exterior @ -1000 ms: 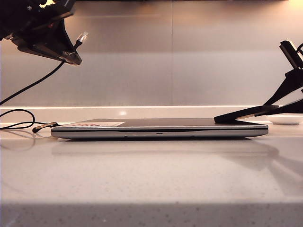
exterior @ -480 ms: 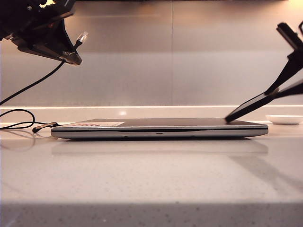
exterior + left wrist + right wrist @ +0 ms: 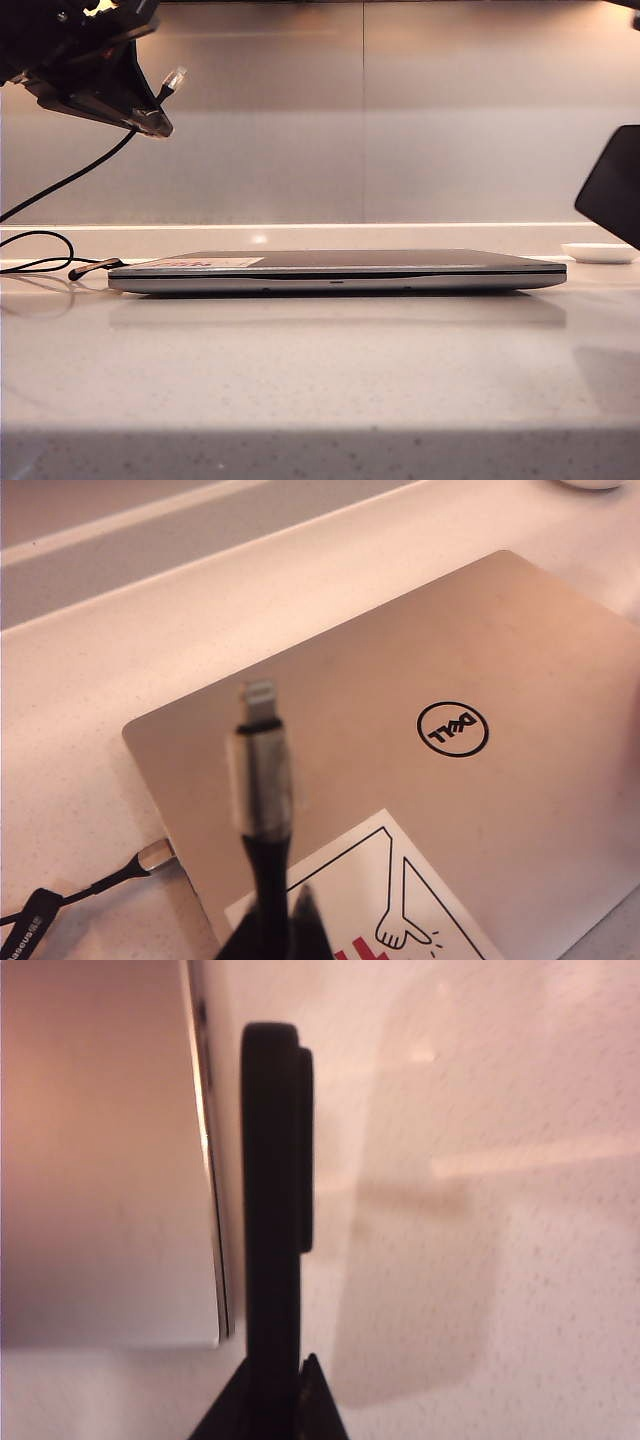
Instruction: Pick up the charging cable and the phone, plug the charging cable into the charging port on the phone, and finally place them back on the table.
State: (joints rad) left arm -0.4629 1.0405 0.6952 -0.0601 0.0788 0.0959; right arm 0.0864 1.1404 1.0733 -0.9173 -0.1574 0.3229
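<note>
Both pickups done: charging cable (image 3: 262, 780) is clamped in left gripper (image 3: 140, 118), plug beyond its tips; phone (image 3: 272, 1220) is clamped edge-on in right gripper (image 3: 290, 1400). Plugging and set-down remain.

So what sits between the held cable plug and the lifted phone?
In the exterior view, only the closed laptop lies below the open gap between the plug and phone.
</note>
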